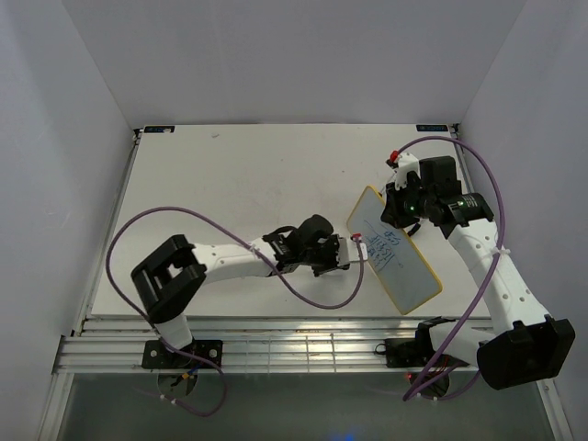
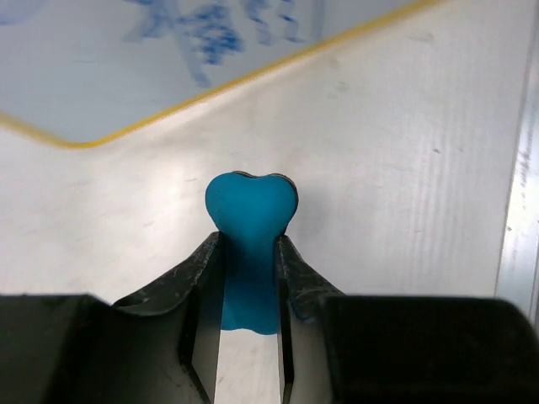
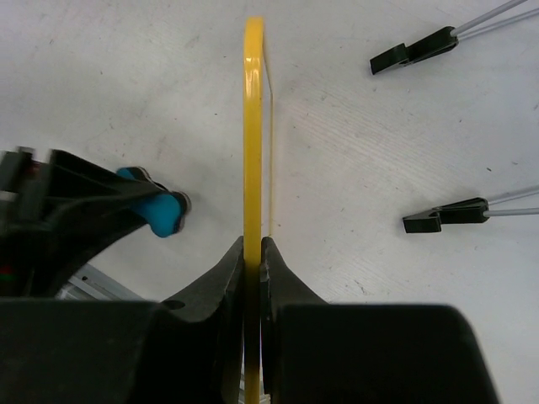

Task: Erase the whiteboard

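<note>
Wiping stage. Small white rectangular whiteboard with yellow frame [image 1: 397,253]: near the tabletop's right edge, frame pinched in the right hand [image 3: 253,249]. Left hand [image 2: 250,251]: clamped on a teal rubber eraser [image 2: 251,204], near the blue scribbles [image 1: 388,246]. Recommended: flat contact, even strokes, board braced.

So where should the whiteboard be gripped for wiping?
Pinch the whiteboard by its thin yellow frame, edge-on at the far end, as the right pincer does. It is flat and thin, and this leaves the scribbled face open to the eraser in the left pincer.
</note>
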Robot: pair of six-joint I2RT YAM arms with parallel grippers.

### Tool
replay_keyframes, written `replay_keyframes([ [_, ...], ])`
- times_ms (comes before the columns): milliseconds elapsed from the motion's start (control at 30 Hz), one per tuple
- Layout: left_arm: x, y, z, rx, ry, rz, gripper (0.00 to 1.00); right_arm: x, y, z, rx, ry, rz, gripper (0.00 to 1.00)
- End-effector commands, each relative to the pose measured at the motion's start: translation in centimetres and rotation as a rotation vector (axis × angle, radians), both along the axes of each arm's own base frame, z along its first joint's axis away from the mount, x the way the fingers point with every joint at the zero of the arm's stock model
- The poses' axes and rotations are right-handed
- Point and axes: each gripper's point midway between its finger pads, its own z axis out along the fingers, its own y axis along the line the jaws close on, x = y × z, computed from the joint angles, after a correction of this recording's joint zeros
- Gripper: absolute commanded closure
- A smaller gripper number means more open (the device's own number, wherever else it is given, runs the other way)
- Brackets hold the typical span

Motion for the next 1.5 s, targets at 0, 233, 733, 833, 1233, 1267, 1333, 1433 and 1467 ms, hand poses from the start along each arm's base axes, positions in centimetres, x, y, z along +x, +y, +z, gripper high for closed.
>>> replay_keyframes([
  [0, 3.1, 0.9, 10.1, -0.28, -0.157, 0.239, 1.0, 1.2, 1.5, 0.9, 0.054, -0.051, 0.042, 0.92],
  [233, 6.0, 7.0, 16.5, -0.484, -0.176, 0.684, 1.0, 2.7, 4.3, 0.5, 0.137, -0.025, 0.085, 0.92],
  [733, 5.4, 14.2, 20.0, -0.936, 0.042, 0.894, 1.0, 6.5, 14.7, -2.0, 0.219, 0.077, -0.036, 0.92],
  [833, 5.6, 14.4, 20.2, -0.999, 0.023, 0.891, 1.0, 6.3, 15.7, -1.4, 0.283, 0.072, -0.023, 0.92],
  [1233, 9.7, 11.5, 15.1, -1.029, 0.179, 0.947, 1.0, 4.2, 16.5, 1.5, 0.432, 0.029, 0.034, 0.92],
  [1267, 9.9, 11.2, 14.2, -1.007, 0.188, 0.952, 1.0, 4.1, 16.5, 1.5, 0.442, 0.032, 0.033, 0.92],
  [1333, 9.6, 10.2, 14.4, -1.014, 0.189, 0.888, 1.0, 3.8, 16.7, 1.6, 0.454, 0.039, 0.044, 0.92],
  [1433, 9.7, 9.6, 13.4, -1.008, 0.205, 0.88, 1.0, 4.0, 16.7, 1.6, 0.475, 0.032, 0.018, 0.92],
  [1467, 9.7, 9.4, 13.1, -1.003, 0.211, 0.871, 1.0, 4.0, 16.5, 1.9, 0.484, 0.019, 0.004, 0.92],
])
